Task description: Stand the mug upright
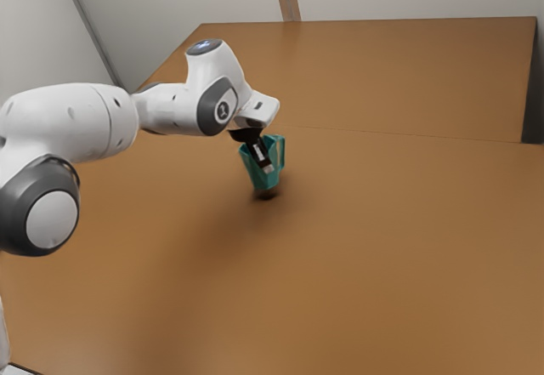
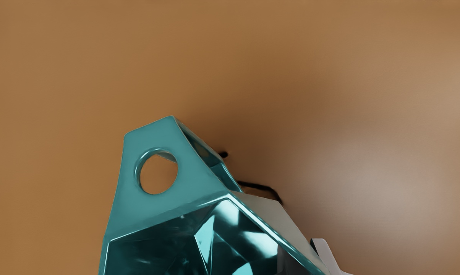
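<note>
My gripper (image 1: pixel 265 164) points down at the teal mug (image 1: pixel 274 179), shut on its side wall. The mug's opening faces upward, its body leans somewhat, and its narrow base is low over the table with a dark shadow right beneath; whether it touches is unclear. Its handle is toward the exterior view's right. In the wrist view the mug (image 2: pixel 203 206) shows its open faceted inside and a handle with a round hole. There the gripper (image 2: pixel 305 259) straddles the rim, one finger outside the wall and a grey part within.
The brown table (image 1: pixel 382 247) spreads widely around the mug. A raised brown panel (image 1: pixel 374 73) stands behind, in front of pale walls, with a dark side edge at the exterior view's right.
</note>
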You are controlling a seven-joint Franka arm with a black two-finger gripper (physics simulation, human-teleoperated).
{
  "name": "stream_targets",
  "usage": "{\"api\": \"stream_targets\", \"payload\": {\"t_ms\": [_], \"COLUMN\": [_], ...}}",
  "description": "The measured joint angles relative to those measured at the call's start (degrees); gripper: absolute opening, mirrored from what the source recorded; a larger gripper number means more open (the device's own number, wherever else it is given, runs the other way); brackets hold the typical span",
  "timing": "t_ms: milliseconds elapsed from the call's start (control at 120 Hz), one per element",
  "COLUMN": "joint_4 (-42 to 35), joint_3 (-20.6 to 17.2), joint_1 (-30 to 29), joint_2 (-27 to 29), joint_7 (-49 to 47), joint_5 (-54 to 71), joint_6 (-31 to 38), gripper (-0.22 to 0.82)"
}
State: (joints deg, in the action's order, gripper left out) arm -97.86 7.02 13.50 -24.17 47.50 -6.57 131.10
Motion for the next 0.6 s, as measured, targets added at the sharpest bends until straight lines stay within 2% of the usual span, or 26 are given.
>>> {"api": "stream_targets", "payload": {"t_ms": [200,258,600], "joint_4": [0.4,0.5,0.4], "joint_3": [-0.4,-2.2,-5.0], "joint_1": [-0.4,-2.5,-5.7], "joint_2": [-0.7,-1.0,-4.4], "joint_7": [-2.2,-2.7,-4.9], "joint_5": [4.5,4.9,3.2], "joint_6": [5.9,7.0,9.7], "gripper": [-0.18,-0.18,-0.18]}}
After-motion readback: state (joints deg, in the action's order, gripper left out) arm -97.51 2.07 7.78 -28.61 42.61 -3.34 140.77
